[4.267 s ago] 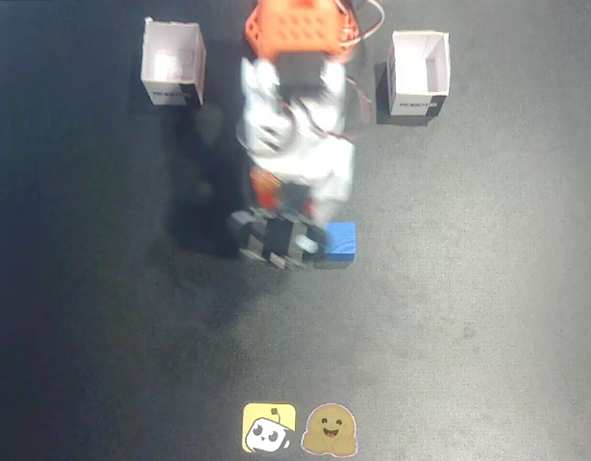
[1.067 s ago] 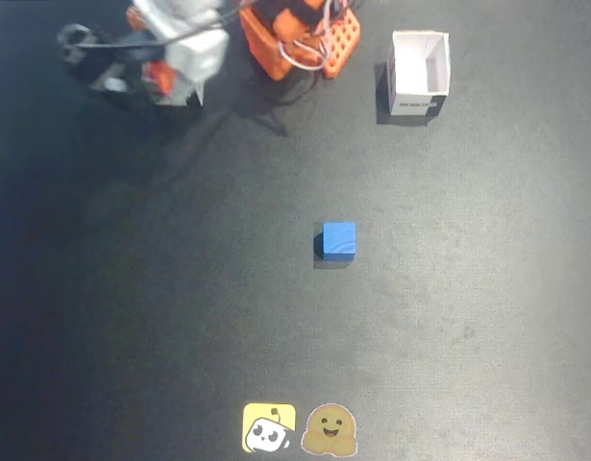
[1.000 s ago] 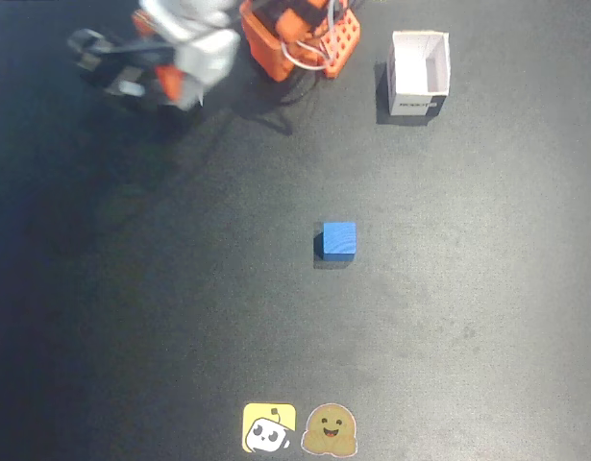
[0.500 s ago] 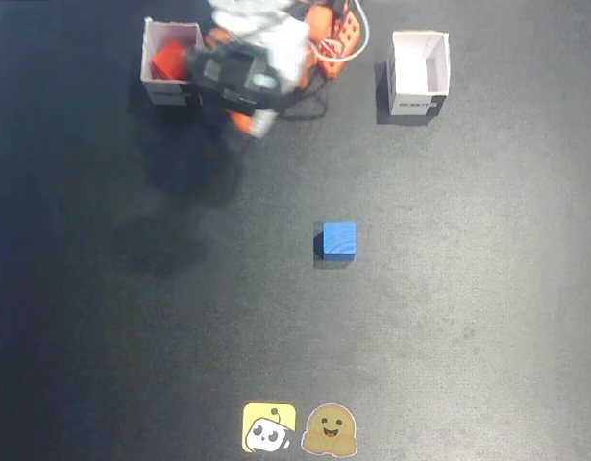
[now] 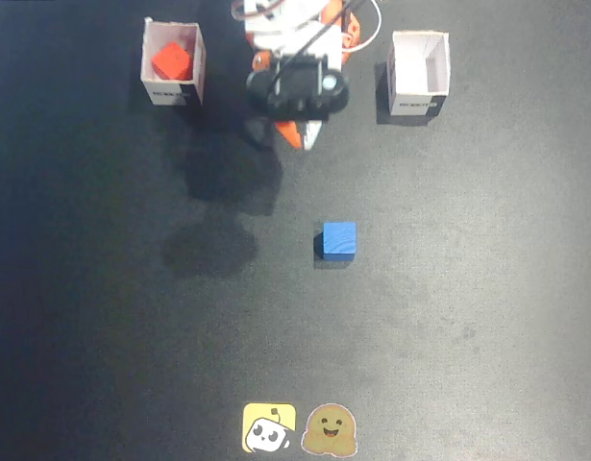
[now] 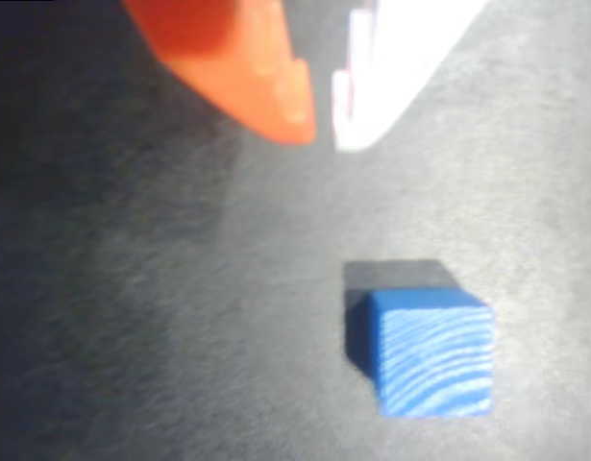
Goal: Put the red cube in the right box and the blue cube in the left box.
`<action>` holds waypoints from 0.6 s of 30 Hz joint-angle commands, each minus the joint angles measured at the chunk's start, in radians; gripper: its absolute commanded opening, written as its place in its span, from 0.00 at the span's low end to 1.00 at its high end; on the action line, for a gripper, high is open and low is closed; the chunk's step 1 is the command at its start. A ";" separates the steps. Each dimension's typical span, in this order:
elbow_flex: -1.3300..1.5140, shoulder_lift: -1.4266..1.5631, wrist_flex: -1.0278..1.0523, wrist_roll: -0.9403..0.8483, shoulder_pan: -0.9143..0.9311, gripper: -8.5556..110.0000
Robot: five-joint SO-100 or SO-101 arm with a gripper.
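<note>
The red cube (image 5: 170, 60) lies inside the left white box (image 5: 151, 79) in the fixed view. On the dark mat near the middle sits the blue cube (image 5: 339, 240), alone and untouched. My gripper (image 5: 300, 136) hangs between the two boxes, well behind the blue cube and pointing towards it. The right white box (image 5: 419, 98) holds nothing that I can see. In the wrist view the orange and white fingers come in from the top, and the gripper (image 6: 324, 134) is shut with nothing held. The blue cube (image 6: 430, 351) lies below and right of the tips.
The arm's orange base (image 5: 345, 34) stands at the back edge between the boxes. Two stickers, a yellow one (image 5: 268, 427) and a brown one (image 5: 331, 429), lie at the front edge of the mat.
The arm has swung from over the left box rightwards to the centre. The red cube, left in the left box, now shows fully. The blue cube has not moved.
</note>
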 commanded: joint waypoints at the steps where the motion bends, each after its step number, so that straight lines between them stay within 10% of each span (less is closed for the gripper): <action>1: 0.021 0.008 -0.028 0.034 -0.008 0.07; 18: 0.184 0.008 -0.137 0.035 -0.055 0.07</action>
